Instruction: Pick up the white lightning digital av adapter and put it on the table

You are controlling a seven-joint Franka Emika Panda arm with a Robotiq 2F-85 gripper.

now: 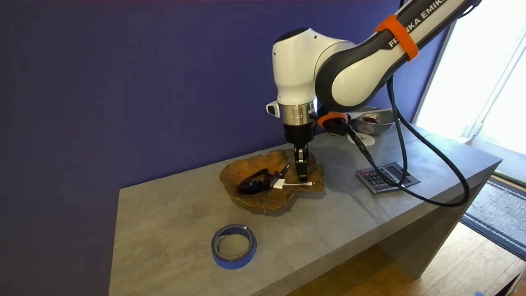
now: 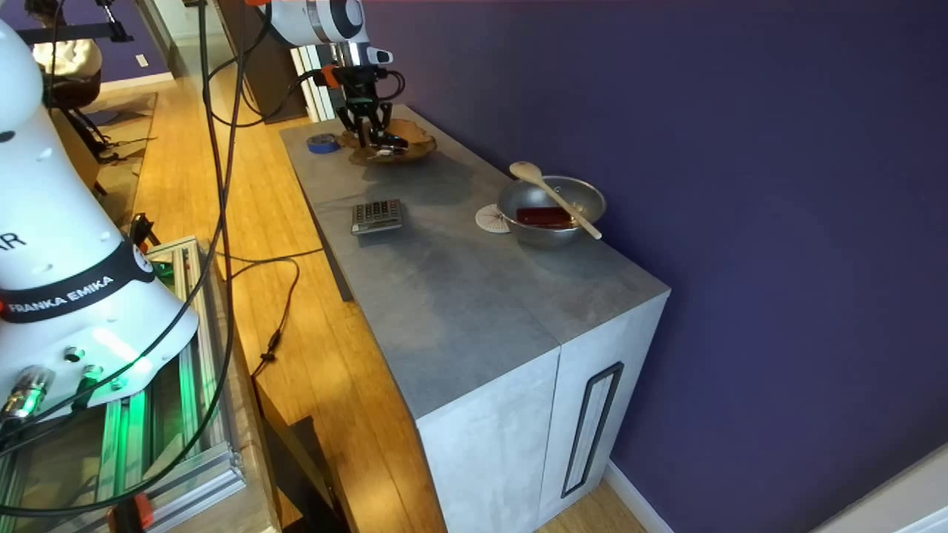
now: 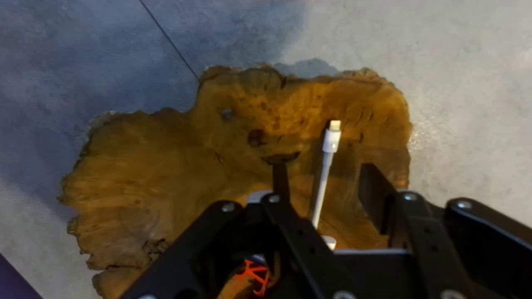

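The white adapter lies in the brown wooden bowl. In an exterior view its small block is at the left, with a short cable running right to a plug. In the wrist view the adapter's cable and plug show, and its block is mostly hidden behind the gripper. My gripper is open, one finger on each side of the cable, apart from it. In an exterior view the gripper points down inside the bowl, close to the cable. The bowl stands on the grey table.
Dark glasses and a pen lie in the bowl beside the adapter. A blue tape roll, a calculator, a metal bowl with a wooden spoon, and a white fan-like disc are on the table. A purple wall runs behind.
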